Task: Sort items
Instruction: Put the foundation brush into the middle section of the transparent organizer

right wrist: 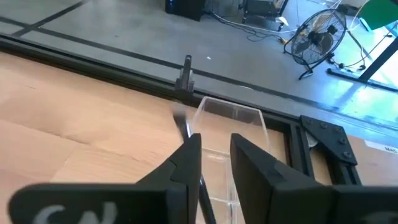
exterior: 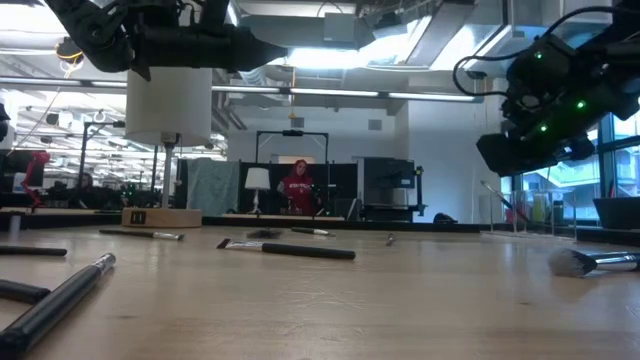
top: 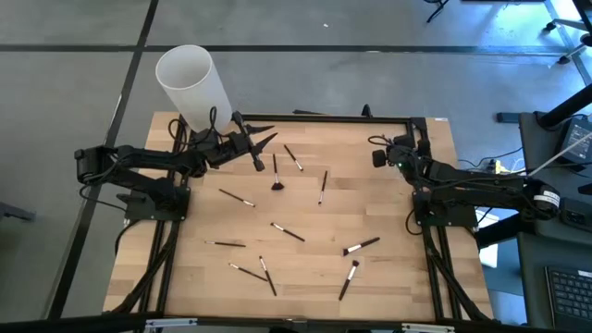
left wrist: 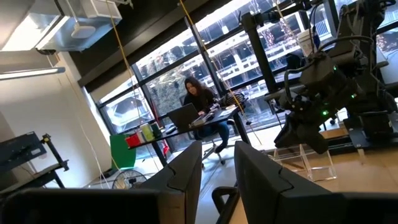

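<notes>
brushes, slim dark handles, tufted tips, scattered on table

No readable text, labels or numbers anywhere (blurred pale marks on one wrist housing, illegible)

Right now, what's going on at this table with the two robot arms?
The robot is sorting makeup brushes, about a dozen of which lie scattered on the wooden table. The right gripper hangs over a clear container at the far right corner, a brush dropping between its fingers. The left gripper is raised beside the white cylinder.
</notes>
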Action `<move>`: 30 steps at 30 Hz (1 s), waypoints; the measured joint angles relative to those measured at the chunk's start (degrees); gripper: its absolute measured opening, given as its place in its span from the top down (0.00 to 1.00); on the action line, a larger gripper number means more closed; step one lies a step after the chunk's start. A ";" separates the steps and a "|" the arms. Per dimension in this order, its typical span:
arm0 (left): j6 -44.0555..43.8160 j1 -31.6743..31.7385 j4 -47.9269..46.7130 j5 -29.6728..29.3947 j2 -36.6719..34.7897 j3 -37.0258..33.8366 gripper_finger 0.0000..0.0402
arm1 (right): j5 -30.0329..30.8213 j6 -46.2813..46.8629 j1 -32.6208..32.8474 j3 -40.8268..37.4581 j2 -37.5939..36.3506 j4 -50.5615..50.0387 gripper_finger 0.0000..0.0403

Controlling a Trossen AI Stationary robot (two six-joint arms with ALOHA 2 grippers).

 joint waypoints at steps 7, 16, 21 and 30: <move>2.77 0.00 -0.02 -1.19 0.00 0.00 0.77 | -7.11 0.02 0.00 4.82 0.00 0.37 0.78; 0.44 0.78 -9.33 -10.47 -8.53 0.00 0.80 | -31.03 1.73 0.89 18.61 3.68 -3.52 0.78; -3.96 2.02 -15.46 -4.23 -16.58 0.00 0.83 | -37.87 0.42 5.47 27.14 15.32 -13.00 0.78; -0.11 2.75 -16.13 5.17 -17.09 -0.01 0.85 | -44.71 -26.61 11.32 44.33 40.18 -29.00 0.78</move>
